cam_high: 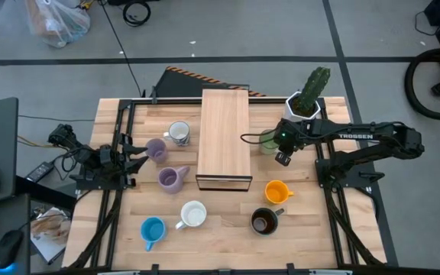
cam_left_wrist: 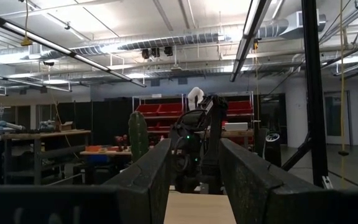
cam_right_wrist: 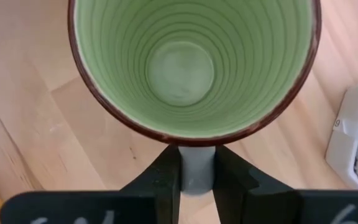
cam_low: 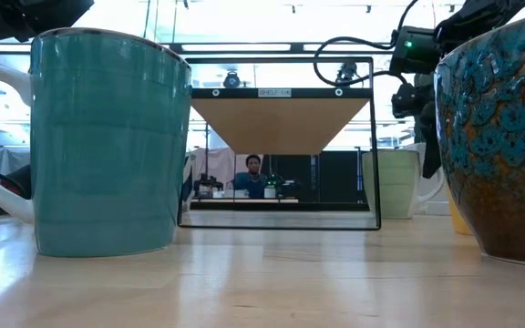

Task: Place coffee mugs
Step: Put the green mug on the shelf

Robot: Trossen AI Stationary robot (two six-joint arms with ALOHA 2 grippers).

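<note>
The green mug (cam_high: pixel 267 141) stands upright on the table just right of the wooden shelf box (cam_high: pixel 224 137). My right gripper (cam_high: pixel 283 153) hangs over its handle side and is shut on it; the mug (cam_right_wrist: pixel 191 62) is seen from above, empty. My left gripper (cam_high: pixel 132 156) waits open at the table's left edge, near a lilac mug (cam_high: pixel 156 148). A second lilac mug (cam_high: pixel 170 178), the white-grey patterned mug (cam_high: pixel 178 134), the white (cam_high: pixel 193 215), blue (cam_high: pixel 152 229), orange (cam_high: pixel 277 191) and dark brown (cam_high: pixel 263 221) mugs stand on their bases around the box. My right gripper holds the green mug by its handle (cam_right_wrist: pixel 197 171), pinched between the two fingers (cam_right_wrist: pixel 166 180), one on each flat side. The fingers come from above, pointing down. The mug (cam_low: pixel 395 182) stands upright with its base on the table.
The white faceted pot with a cactus (cam_high: pixel 305 99) stands close behind the right gripper at the far right. The shelf box has an open front toward the near edge (cam_low: pixel 281 182). Bare wood lies between the orange mug and the box.
</note>
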